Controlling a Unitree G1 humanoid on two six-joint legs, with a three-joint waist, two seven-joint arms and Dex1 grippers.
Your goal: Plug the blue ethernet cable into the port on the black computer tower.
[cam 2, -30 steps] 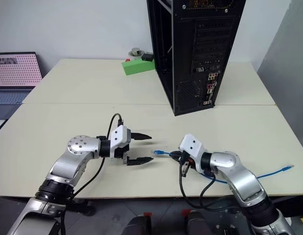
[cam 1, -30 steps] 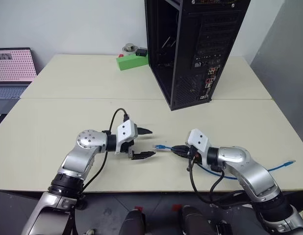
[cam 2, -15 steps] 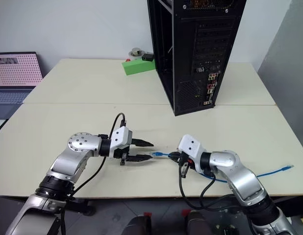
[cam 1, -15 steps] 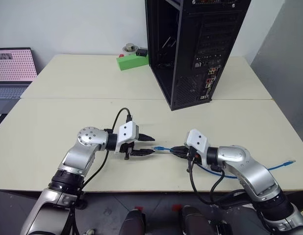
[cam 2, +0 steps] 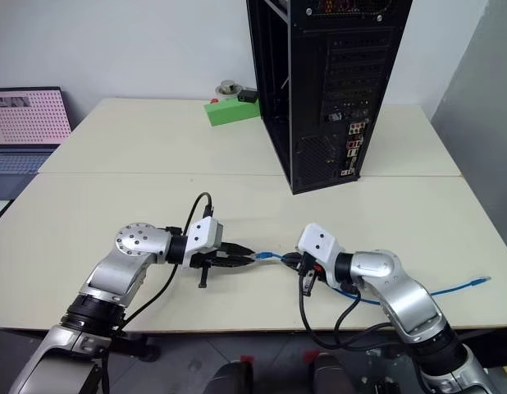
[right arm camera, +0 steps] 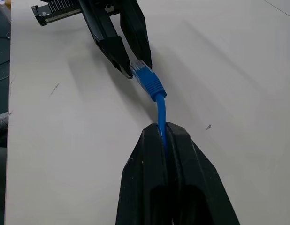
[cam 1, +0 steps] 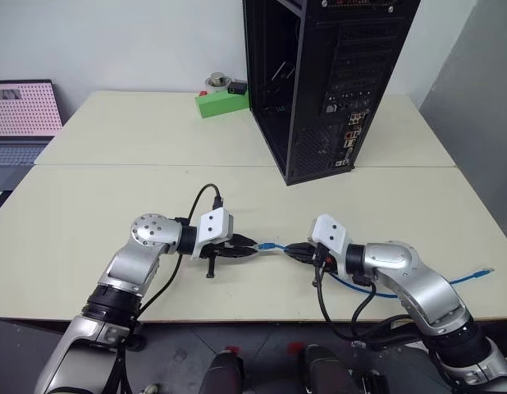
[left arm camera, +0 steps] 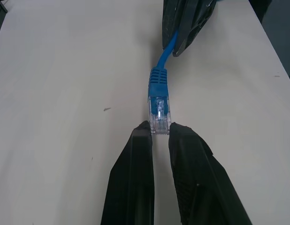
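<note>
Blue cord is stretching between my two sets of fingers, just above the near middle of the tabletop (cam 1: 114, 189). My right fingers (cam 1: 293, 251) are pinching the blue ethernet cable (right arm camera: 157, 101) a little way behind its boot, closed tight on the cord, so that the short free end sticks out leftward toward my other arm and stays steady enough to be taken. My left fingers (left arm camera: 153, 132) are closing narrowly on the clear plug (left arm camera: 158, 115) at that end; their tips are touching its sides, gripping only the front of it, not the blue boot.

I am holding it this way, I judge, because a grip on the cord is too floppy for pushing into a socket; a hold on the plug itself gives control over where it aims. The rest of the cable is trailing off to the right, its other end lying near the right edge of the tabletop.

The black computer tower (cam 1: 319, 82) is standing at the far side, well apart from both arms, with its rear connectors turned toward me. The port (cam 1: 349, 131) is somewhere in that coloured cluster, but I cannot pick it out exactly from here. The plugging itself is not yet begun.
</note>
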